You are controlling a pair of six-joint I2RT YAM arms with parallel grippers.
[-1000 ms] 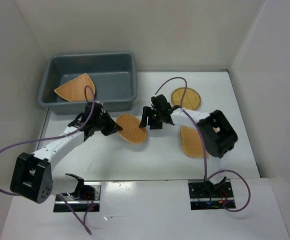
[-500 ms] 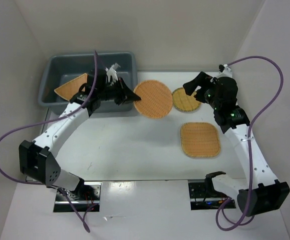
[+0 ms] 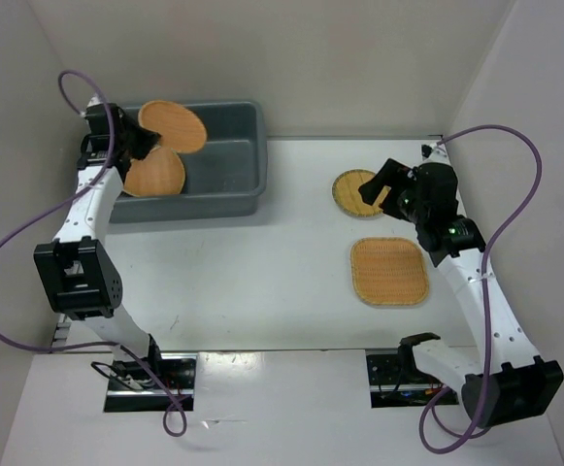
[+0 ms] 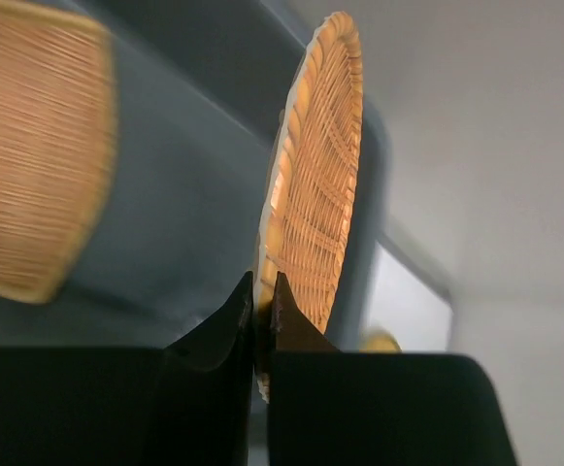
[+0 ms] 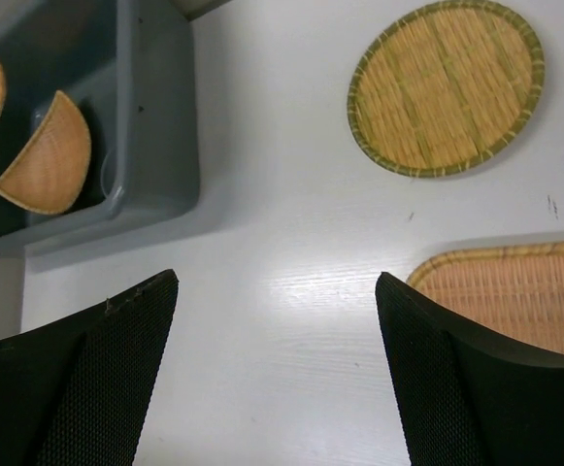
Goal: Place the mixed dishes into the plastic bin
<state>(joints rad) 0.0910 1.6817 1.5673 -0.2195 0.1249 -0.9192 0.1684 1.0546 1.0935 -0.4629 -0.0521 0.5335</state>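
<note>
My left gripper (image 3: 134, 146) is shut on the edge of a round orange woven plate (image 3: 172, 126) and holds it over the left part of the blue-grey plastic bin (image 3: 228, 160). In the left wrist view the plate (image 4: 315, 194) stands edge-on between my fingertips (image 4: 262, 291). A rounded triangle plate (image 3: 155, 173) lies inside the bin. My right gripper (image 3: 377, 186) is open and empty, above the table beside the yellowish round plate (image 3: 355, 194). The rounded square plate (image 3: 388, 271) lies flat nearer the front.
In the right wrist view the yellowish plate (image 5: 444, 87) is at the top right, the square plate (image 5: 514, 291) at the right edge, and the bin (image 5: 155, 126) at the top left. White walls enclose the table.
My left arm has swung the round plate from beside the bin's right end to over its left part. My right gripper has moved up and across from mid-table to near the yellowish plate.
</note>
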